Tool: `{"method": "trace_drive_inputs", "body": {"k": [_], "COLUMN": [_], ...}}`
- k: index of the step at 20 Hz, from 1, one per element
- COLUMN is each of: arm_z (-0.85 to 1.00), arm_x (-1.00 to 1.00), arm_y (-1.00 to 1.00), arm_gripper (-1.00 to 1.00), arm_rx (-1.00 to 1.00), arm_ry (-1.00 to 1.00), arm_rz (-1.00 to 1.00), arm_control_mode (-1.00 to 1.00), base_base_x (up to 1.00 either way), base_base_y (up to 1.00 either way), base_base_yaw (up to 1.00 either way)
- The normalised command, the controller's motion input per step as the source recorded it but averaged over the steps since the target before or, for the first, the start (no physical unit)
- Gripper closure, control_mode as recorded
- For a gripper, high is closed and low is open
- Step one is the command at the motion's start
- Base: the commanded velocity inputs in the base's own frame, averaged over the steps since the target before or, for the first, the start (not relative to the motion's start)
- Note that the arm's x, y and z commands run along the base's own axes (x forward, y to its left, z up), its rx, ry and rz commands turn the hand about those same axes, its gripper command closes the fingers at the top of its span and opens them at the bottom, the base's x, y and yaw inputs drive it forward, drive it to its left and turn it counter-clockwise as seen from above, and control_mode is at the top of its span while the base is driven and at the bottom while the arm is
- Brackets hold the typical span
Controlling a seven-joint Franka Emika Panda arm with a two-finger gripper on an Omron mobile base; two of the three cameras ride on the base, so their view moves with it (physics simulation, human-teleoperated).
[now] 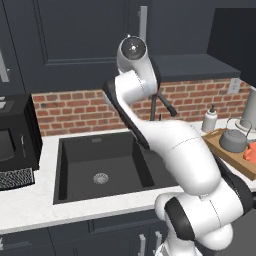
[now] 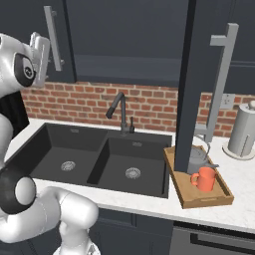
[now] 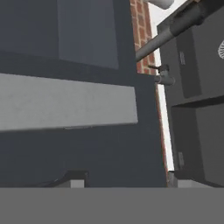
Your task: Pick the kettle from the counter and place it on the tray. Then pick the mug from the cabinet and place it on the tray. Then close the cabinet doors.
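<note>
The end effector (image 2: 44, 55), jaws part-open and holding nothing, sits right against the left cabinet door's vertical silver bar handle (image 2: 53, 37), its long axis upright.

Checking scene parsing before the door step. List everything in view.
squat grey metal kettle: one, grey, on the tray
small orange mug: one, orange, on the tray beside the kettle
flat wooden tray: one, light brown, counter right of the sink
black double sink: one, black, set in the counter
dark faucet: one, behind the sink
white speckled counter: one
black microwave: one, counter far left
white soap bottle: one, behind the tray
tall pale grey cylinder: one, far right
dark cabinet doors: two; right one swung open over the tray, left one by the jaws
white robot arm: one; jaws apart at the left door's silver handle
</note>
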Motion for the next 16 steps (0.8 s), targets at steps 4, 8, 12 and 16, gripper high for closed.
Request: {"method": "trace_drive_inputs", "body": {"k": [4,8,12,16], "arm_z": [-0.21,-0.01,0.0,0.0], "arm_x": [0.07,-0.18,-0.38,-0.53], "arm_y": [0.02,0.04,0.16,0.19], "arm_gripper": [-1.0,-1.0,-1.0,-1.0], "arm_rx": [0.0,0.0,0.0,0.0], "arm_ry": [0.0,0.01,0.09,0.03], "arm_rz": [0.22,0.14,0.09,0.03], "arm_control_mode": [-1.0,-1.0,-1.0,-1.0], "base_base_x": [0.0,0.0,0.0,0.0], "base_base_y": [0.0,0.0,0.0,0.0], "base_base_yaw": [0.0,0.0,0.0,0.0]}}
